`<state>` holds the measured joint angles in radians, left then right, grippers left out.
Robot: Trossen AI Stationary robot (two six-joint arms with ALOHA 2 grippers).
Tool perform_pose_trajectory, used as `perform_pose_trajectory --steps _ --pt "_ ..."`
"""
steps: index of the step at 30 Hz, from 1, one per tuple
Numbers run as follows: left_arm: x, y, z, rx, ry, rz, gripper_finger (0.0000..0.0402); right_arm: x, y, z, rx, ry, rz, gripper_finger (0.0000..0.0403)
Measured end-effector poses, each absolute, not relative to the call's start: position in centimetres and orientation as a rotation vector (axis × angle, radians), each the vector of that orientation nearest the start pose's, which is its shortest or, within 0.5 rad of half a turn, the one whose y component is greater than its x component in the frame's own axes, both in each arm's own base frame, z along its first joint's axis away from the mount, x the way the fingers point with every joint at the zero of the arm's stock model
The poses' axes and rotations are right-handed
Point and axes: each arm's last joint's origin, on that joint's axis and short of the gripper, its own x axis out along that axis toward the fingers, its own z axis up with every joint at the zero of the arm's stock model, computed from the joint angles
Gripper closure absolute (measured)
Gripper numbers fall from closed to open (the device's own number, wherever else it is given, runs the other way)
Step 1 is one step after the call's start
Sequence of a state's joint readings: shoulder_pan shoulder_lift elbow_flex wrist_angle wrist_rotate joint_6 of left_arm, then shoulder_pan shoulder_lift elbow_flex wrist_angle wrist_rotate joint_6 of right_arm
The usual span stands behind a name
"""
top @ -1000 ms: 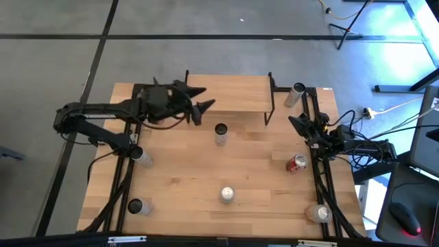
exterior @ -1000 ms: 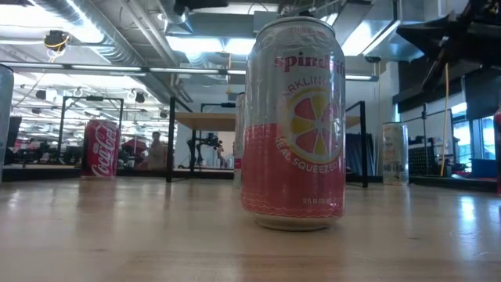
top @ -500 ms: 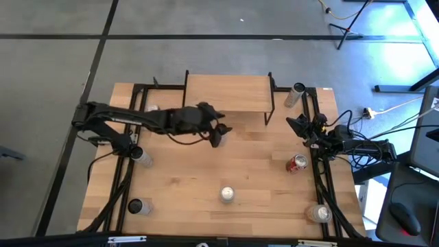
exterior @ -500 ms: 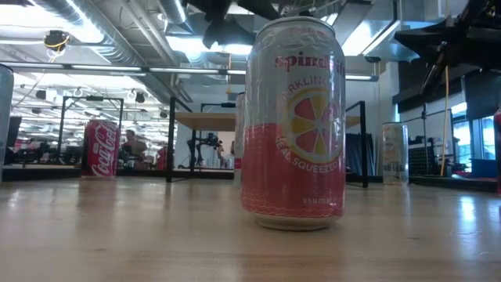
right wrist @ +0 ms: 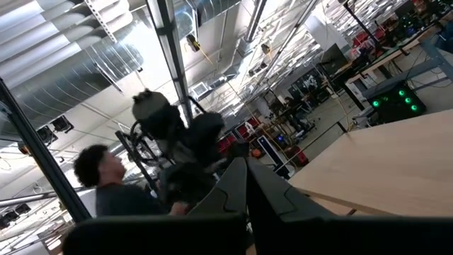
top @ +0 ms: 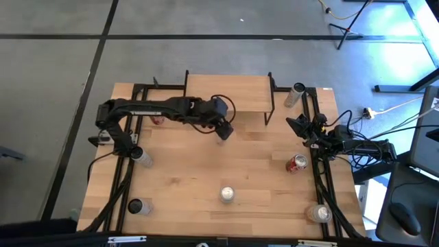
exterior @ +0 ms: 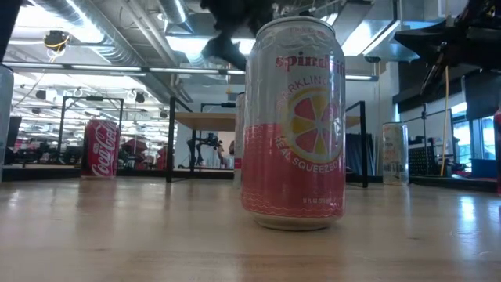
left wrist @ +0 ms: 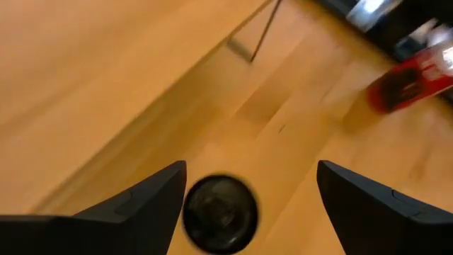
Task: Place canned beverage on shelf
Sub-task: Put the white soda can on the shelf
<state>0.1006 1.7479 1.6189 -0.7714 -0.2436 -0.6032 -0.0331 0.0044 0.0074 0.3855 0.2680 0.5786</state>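
A silver can stands upright on the table just in front of the shelf, a low wooden riser on thin black legs. In the high view my left gripper hides it. My left gripper is open above the can, whose dark top shows between the two fingers, close to one of them. The can also shows in the low view, behind a pink can. My right gripper is shut and waits at the table's right edge.
A pink can stands at the table's near middle, also in the high view. A red can stands at the right and a silver one beside the shelf. More cans stand along the left and near edges.
My left gripper has swung from the shelf's left end toward the table's right, along the shelf's front. It now hangs over the silver can. The can has not moved.
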Motion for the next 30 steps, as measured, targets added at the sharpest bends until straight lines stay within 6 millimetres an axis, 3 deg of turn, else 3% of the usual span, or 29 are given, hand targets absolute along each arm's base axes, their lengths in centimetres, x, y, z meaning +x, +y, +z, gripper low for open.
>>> perform_pose_trajectory --steps 8,22,30 --pt "38.5 4.9 29.1 -0.524 0.874 0.59 0.0095 9.0 -1.1 20.0 0.611 -0.447 -0.182 0.0402" --pt "38.3 4.8 28.3 -0.491 0.939 0.617 0.0095 9.0 -1.1 19.9 0.61 -0.427 -0.188 0.0402" --pt "38.0 4.4 26.5 -0.492 0.981 0.606 0.0095 9.0 -1.1 19.9 0.61 -0.427 -0.188 0.0402"
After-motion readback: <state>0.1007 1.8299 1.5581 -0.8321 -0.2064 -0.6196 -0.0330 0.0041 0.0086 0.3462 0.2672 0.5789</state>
